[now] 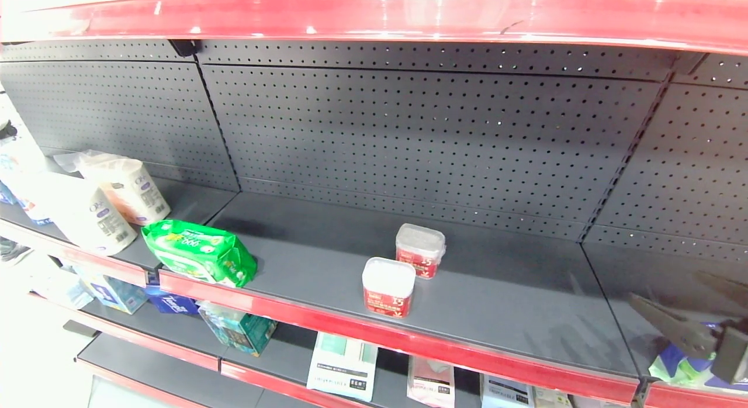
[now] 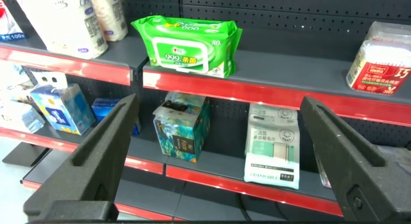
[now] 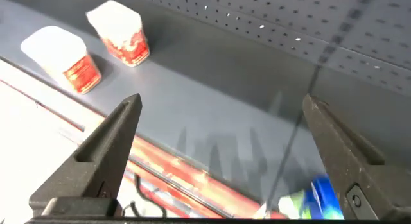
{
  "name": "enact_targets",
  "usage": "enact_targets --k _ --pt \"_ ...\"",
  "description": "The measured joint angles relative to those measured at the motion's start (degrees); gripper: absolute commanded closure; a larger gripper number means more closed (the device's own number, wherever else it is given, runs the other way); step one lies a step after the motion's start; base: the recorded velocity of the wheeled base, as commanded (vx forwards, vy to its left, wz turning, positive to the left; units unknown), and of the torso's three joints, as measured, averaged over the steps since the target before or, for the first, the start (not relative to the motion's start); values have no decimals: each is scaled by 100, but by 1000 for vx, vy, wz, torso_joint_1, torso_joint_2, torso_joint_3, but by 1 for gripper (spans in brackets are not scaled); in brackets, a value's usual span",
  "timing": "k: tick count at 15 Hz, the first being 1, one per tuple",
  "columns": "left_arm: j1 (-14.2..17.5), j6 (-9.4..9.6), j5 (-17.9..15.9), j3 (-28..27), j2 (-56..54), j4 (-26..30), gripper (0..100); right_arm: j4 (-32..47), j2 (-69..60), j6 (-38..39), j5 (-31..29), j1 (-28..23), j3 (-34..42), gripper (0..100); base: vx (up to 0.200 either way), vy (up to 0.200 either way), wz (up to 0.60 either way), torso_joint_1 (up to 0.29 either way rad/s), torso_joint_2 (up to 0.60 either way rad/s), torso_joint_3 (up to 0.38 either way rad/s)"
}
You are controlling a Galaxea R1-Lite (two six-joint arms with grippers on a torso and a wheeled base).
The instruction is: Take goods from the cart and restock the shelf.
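Observation:
Two small clear tubs with red labels stand on the grey shelf deck (image 1: 502,297), one near the red front edge (image 1: 388,286) and one behind it (image 1: 420,250). My right gripper (image 1: 663,286) hangs open over the right end of this deck with nothing between its fingers. A blue and green pack (image 1: 684,361) lies just under it. The right wrist view has both tubs (image 3: 61,57) (image 3: 122,34) off to one side of that gripper (image 3: 221,147) and the pack (image 3: 314,201) close by. My left gripper (image 2: 218,153) is open and empty in front of the lower shelves.
A green wipes pack (image 1: 198,253) (image 2: 189,44) lies at the deck's left front corner. White paper rolls (image 1: 87,212) stand on the bay to the left. Lower shelves hold a teal box (image 2: 182,131), a white pack (image 2: 273,147) and blue tissue packs (image 2: 61,108).

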Motion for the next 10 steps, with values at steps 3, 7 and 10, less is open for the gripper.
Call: enact_targets --k 3,7,10 --pt "0 0 0 0 0 0 0 165 -1453 -77 89 -162 761 0 0 0 0 0 0 0" --pt "0 7 -2 0 0 -2 0 1331 -3532 -84 11 -206 1241 0 0 0 0 0 0 0" --pt "0 7 -5 0 0 0 0 2341 -4389 453 -401 -228 1390 0 0 0 0 0 0 0"
